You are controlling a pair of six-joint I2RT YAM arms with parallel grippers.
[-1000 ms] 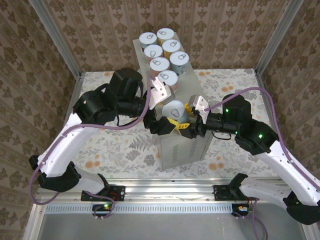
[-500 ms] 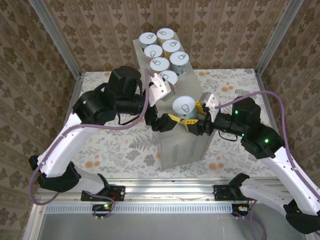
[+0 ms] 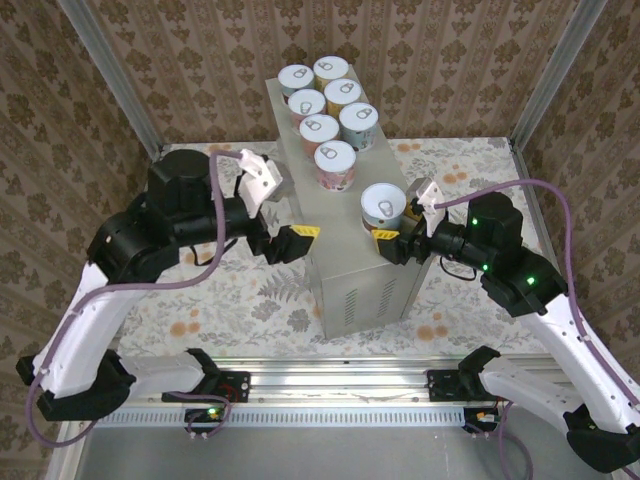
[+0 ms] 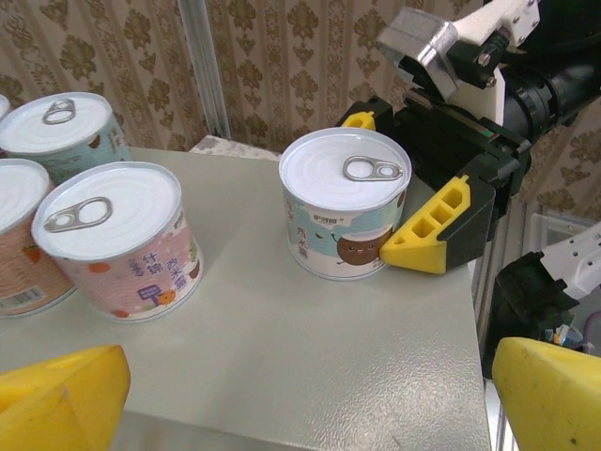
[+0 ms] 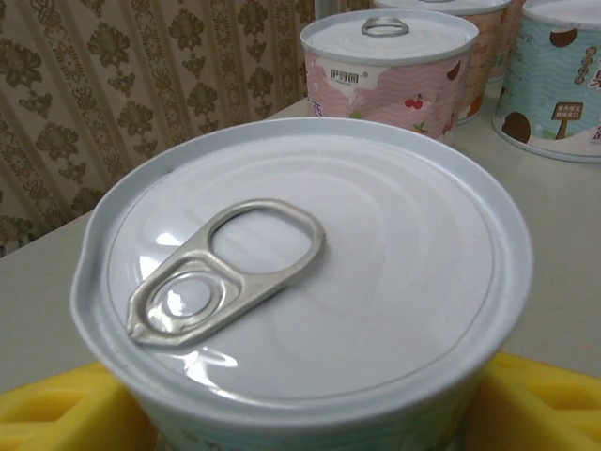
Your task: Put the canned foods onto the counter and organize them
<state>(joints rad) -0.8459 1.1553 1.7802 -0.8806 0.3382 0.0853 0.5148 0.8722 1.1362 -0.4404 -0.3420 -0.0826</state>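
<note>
- All eight short, silver-lidded canned foods (image 3: 319,128) stand on the tall light-grey metal counter (image 3: 365,290).
- The right gripper (image 3: 390,238) brackets the nearest can (image 4: 343,202); whether it pinches, I cannot tell.
- The left gripper (image 3: 288,243) is spread, empty.
- Likely left: letting go.

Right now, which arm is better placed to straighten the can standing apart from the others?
Probably the right. The right hand straddles the lone can on the counter; the left hand hangs open off the counter's left side, away from every can.
</note>
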